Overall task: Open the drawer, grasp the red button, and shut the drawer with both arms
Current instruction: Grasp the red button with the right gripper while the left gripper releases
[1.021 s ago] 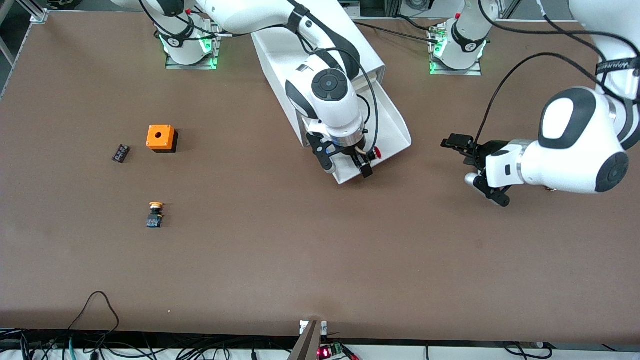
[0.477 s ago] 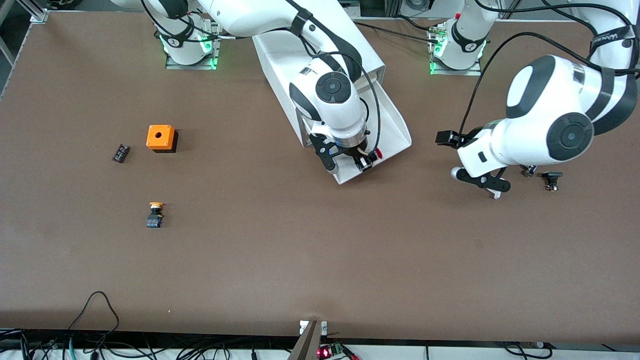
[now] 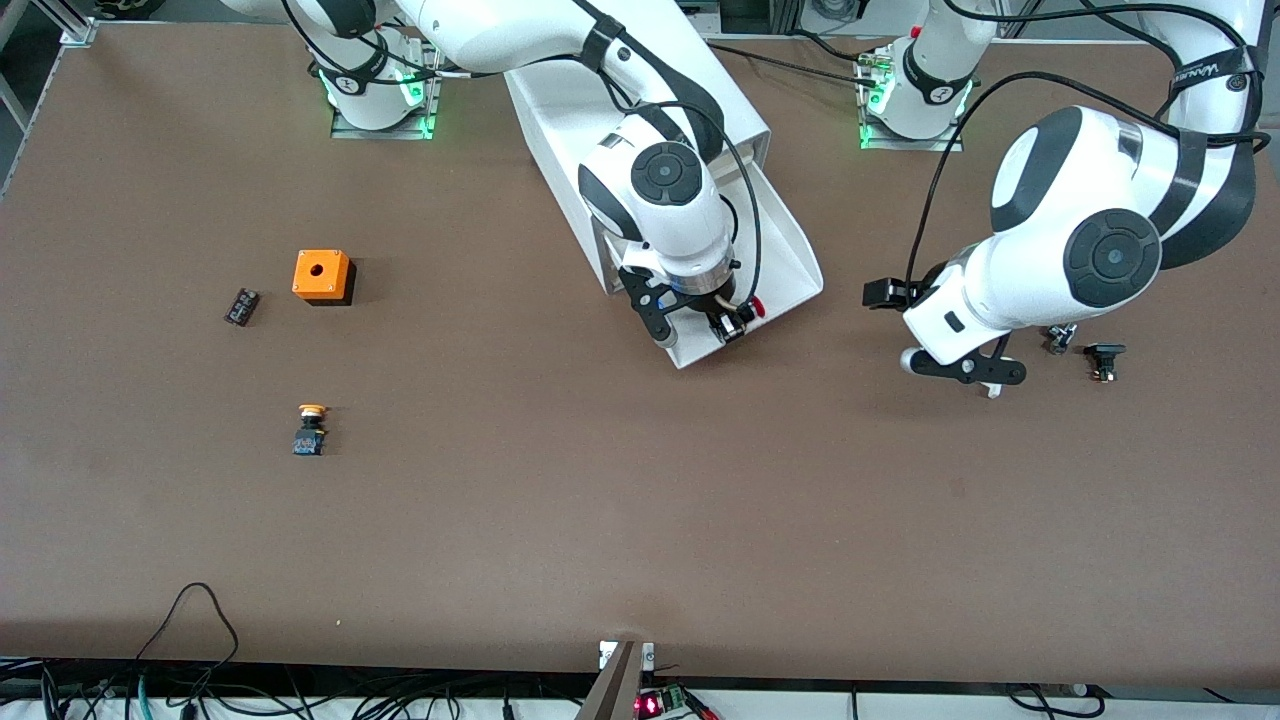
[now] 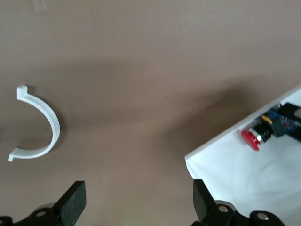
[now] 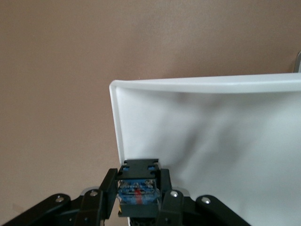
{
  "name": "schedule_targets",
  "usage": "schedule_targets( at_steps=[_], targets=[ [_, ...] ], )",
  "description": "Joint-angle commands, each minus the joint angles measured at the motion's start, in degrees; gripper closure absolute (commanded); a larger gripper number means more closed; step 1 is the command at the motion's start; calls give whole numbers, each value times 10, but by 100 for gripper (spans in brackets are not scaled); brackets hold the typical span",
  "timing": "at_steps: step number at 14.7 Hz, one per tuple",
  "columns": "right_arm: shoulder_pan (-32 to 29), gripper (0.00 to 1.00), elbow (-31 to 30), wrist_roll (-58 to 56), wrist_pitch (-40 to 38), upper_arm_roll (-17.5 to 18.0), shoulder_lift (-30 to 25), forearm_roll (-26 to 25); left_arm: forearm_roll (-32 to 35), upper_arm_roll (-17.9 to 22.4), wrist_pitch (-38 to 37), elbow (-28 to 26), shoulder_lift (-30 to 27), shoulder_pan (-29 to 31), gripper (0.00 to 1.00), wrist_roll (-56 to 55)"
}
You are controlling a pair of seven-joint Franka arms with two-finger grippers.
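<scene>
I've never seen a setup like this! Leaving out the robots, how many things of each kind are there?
Push buttons: 2, the red-capped button in the drawer, the orange-capped button on the table
Orange box: 1
White cabinet with open drawer: 1
White curved clip: 1
Small dark parts: 3
Total: 8

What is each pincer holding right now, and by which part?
The right pincer grips the button by its black-and-blue body, inside the open drawer. The left pincer is open, holding nothing, over the table.
</scene>
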Motion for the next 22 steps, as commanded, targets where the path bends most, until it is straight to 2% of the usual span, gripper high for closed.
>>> schedule_targets(
  at_steps=[1, 4, 7, 8, 10, 12, 15, 17, 19, 22],
  targets=[
    [-3, 100, 29, -38, -53, -9, -16, 2, 14, 3, 11, -2, -4, 4, 0, -14],
    [-22, 100, 53, -104, -89, -17, -29, 3, 16, 7, 11, 17, -2, 16, 0, -11],
    [-52, 100, 53, -204, -119, -17, -48, 4, 13, 8, 10, 71, 53, 33, 0, -16],
    [-64, 100, 53, -242, -132, -17, -53, 4, 10, 7, 9, 68, 56, 29, 0, -33],
    [-91, 100, 53, -318, -153, -15, -64, 5, 16, 4, 30, 56, 69, 3, 0, -154],
    [-120, 100, 53, -389, -177, -13, -65, 7, 20, 6, 68, 51, 77, -35, 0, -250],
    [-165, 100, 51, -500, -206, -11, -81, 10, 38, 4, 148, 18, 89, -64, 0, -334],
    [-189, 100, 47, -565, -218, -11, -81, 12, 55, 5, 168, 2, 92, -75, 0, -355],
    [-215, 100, 40, -624, -237, -11, -81, 12, 102, 3, 201, -26, 94, -85, 0, -370],
    [-249, 100, 18, -718, -239, -11, -81, 13, 106, 2, 267, -66, 97, -100, 0, -419]
  ],
)
